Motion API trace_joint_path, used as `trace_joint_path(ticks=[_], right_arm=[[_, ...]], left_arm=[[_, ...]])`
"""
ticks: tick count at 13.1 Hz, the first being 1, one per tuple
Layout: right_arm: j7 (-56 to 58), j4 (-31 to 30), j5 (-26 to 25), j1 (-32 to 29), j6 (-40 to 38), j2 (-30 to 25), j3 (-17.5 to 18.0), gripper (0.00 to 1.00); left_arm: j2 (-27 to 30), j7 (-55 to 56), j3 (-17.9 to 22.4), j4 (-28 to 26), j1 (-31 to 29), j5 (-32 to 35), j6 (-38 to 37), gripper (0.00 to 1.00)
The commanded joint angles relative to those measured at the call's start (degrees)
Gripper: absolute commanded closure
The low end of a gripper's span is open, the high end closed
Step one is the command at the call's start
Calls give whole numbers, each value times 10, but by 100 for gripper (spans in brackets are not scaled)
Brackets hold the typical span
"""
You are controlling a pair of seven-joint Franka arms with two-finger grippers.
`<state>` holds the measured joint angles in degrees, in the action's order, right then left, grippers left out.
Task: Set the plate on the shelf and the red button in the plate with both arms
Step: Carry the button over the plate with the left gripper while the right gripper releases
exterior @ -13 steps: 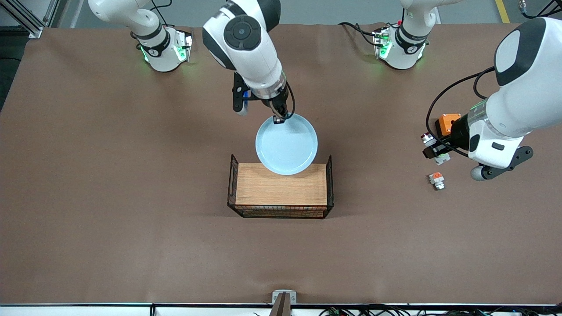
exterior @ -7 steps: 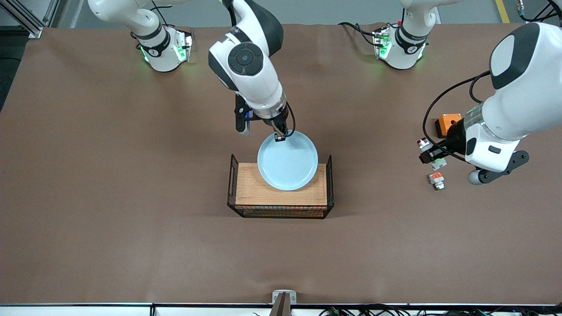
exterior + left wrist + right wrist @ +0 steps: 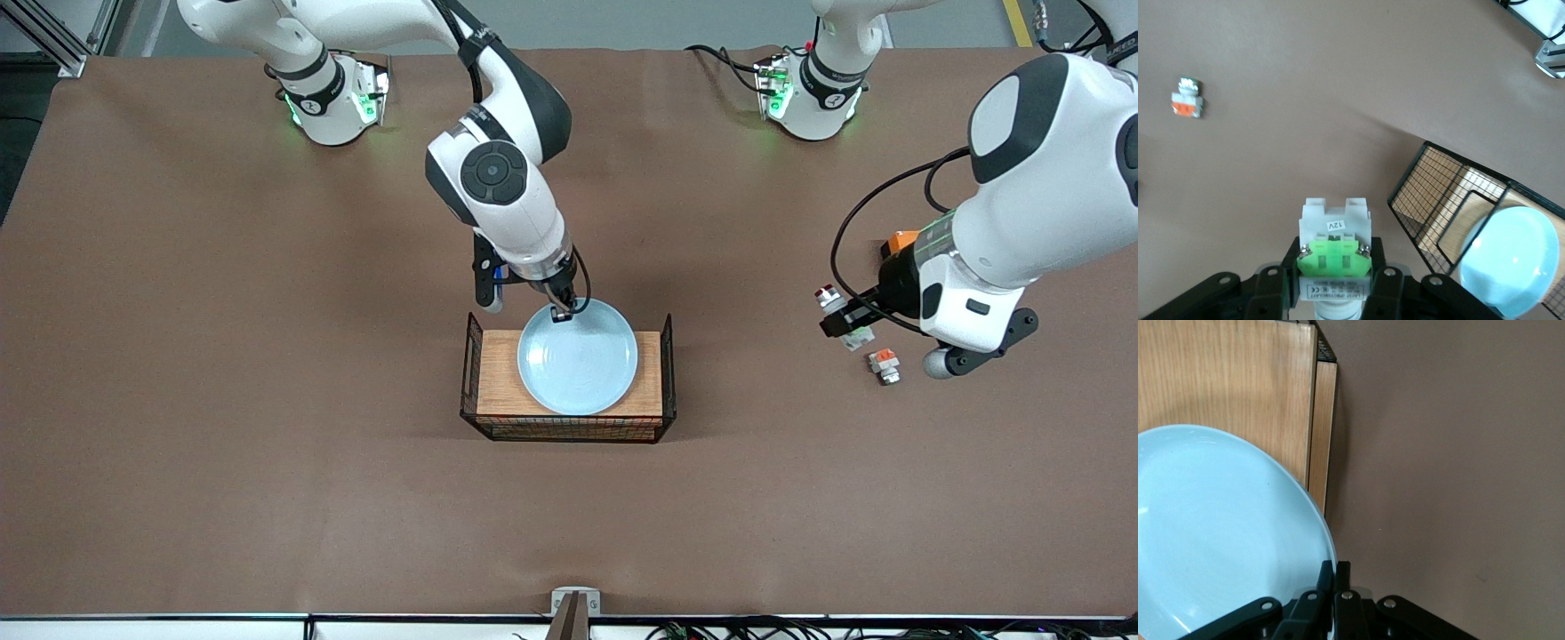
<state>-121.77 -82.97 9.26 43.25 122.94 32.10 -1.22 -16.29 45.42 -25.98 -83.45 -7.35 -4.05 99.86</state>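
The right gripper (image 3: 562,312) is pinching the plate (image 3: 578,357) at its twelve o'clock rim, holding it over the wooden tray (image 3: 498,382). The left gripper (image 3: 845,318) is grasping the red button (image 3: 834,300) above the table. Next, I judge, the plate must be lowered flat and then released.

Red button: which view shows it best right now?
The left wrist view: the red button fills the foreground, its white body and green block clear between the left gripper's fingers. The front view shows it only as a tiny part in that gripper. The right wrist view misses it.
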Motion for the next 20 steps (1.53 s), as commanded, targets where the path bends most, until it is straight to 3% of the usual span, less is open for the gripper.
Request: trace_joint_path(ticks=[1,5,7,8,9,10,12,16,20], right_arm=[[0,18,-30,1,7,25,6,100],[7,18,-44,1,18,30,6,96],[5,18,-43,-1,18,35,6,70],[6,19,-36,-9,17,35,7,67],[4,19,-36,-9,17,35,7,29],[6,19,-37,-9,13,34,7,14],[7,21,-40,-9,1,29,7,4],[57,67,-39,-19,-106,18,7,2],[195,67,-33,-62,-206,-53,9,2]], left_arm=[[-6,53,-1,1,25,-10,26,100],[-23,151,-1,1,73,-10,74,100],[-35,211,0,2,101,-10,111,100],[-41,238,0,3,111,-10,132,100],[-46,257,0,7,121,-10,147,100],[-57,272,0,14,132,-10,158,100],[-90,310,4,43,165,-5,178,100],[-124,325,8,46,195,0,226,100],[-152,331,15,47,220,37,234,100]])
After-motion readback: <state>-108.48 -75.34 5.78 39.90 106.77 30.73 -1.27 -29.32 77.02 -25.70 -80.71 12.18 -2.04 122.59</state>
